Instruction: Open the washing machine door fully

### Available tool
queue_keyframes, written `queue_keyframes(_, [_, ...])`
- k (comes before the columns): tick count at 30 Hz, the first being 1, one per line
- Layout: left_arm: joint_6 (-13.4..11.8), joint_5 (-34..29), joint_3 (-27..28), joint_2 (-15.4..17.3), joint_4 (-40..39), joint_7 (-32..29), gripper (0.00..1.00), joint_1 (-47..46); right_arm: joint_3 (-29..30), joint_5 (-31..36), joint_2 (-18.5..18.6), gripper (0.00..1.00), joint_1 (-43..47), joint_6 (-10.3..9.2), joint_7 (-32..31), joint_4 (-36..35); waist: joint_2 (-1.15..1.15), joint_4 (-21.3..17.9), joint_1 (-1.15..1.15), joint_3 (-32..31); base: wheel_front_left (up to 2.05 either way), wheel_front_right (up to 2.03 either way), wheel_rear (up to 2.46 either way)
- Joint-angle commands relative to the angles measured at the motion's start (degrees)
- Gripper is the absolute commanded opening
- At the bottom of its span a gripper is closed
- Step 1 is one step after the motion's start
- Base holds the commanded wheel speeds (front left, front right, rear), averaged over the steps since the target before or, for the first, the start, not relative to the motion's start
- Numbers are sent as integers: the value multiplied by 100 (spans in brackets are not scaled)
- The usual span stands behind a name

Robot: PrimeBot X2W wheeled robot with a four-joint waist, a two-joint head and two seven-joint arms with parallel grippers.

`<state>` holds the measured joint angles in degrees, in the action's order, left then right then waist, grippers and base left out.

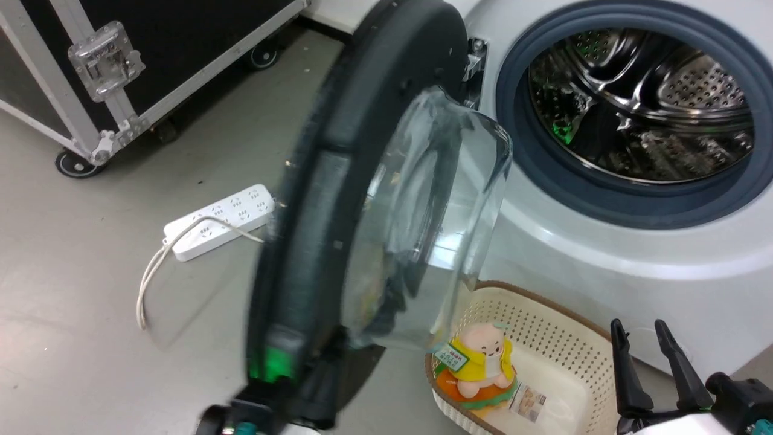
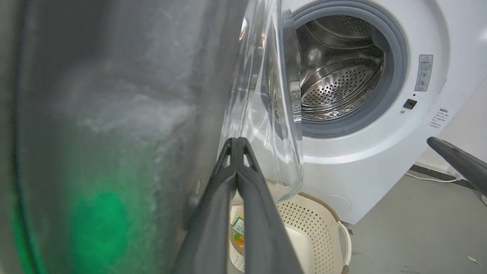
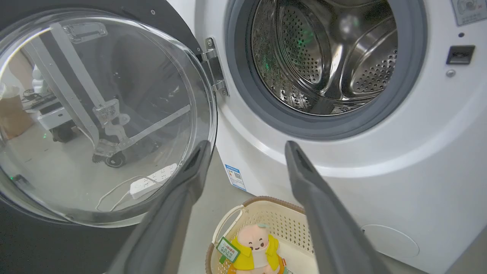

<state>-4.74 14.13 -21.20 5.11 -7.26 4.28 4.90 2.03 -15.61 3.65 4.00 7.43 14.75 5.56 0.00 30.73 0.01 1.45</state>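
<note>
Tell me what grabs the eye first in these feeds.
The washing machine door, glossy black with a bulging glass bowl, stands swung wide at the centre, the left tool shut beside its inner face. To its right gapes the steel drum of the washing machine; below, a cream basket holds a plush toy in yellow.

Our right gripper (image 3: 247,147) holds its fingers wide apart before the washing machine (image 3: 418,179). The washing machine door (image 3: 106,114) stands open at left on its hinge (image 3: 215,68), clear of the steel drum (image 3: 323,57). Below, a cream basket (image 3: 262,202) holds a plush toy (image 3: 255,247).
</note>
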Motion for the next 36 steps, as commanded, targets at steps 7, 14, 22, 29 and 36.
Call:
queue_keyframes(7, [-345, 400, 858, 99, 63, 302, 0, -61, -67, -3, 227, 100, -146, 6, 25, 76, 0, 30, -1, 223, 0, 0, 0])
queue_keyframes(14, [-391, 768, 1656, 440, 474, 436, 0, -551, 135, 66, 364, 100, 8, 6, -76, -149, 0, 31, -1, 538, 0, 0, 0])
queue_keyframes(22, [-309, 1190, 2443, 921, 1359, 595, 0, -1384, 333, 191, 507, 100, 54, 6, -418, -713, 0, -230, -1, 1120, 0, 0, 0])
queue_keyframes(29, [-150, 1477, 2907, 1351, 2196, 724, 0, -2108, 436, 176, 655, 100, -1, 6, -605, -1006, 0, -448, -1, 1469, 0, 0, 0])
queue_keyframes(36, [15, 1624, 3106, 1682, 2962, 805, 0, -2706, 485, 166, 724, 100, -81, 6, -690, -1148, 0, -576, -1, 1668, 0, 0, 0])
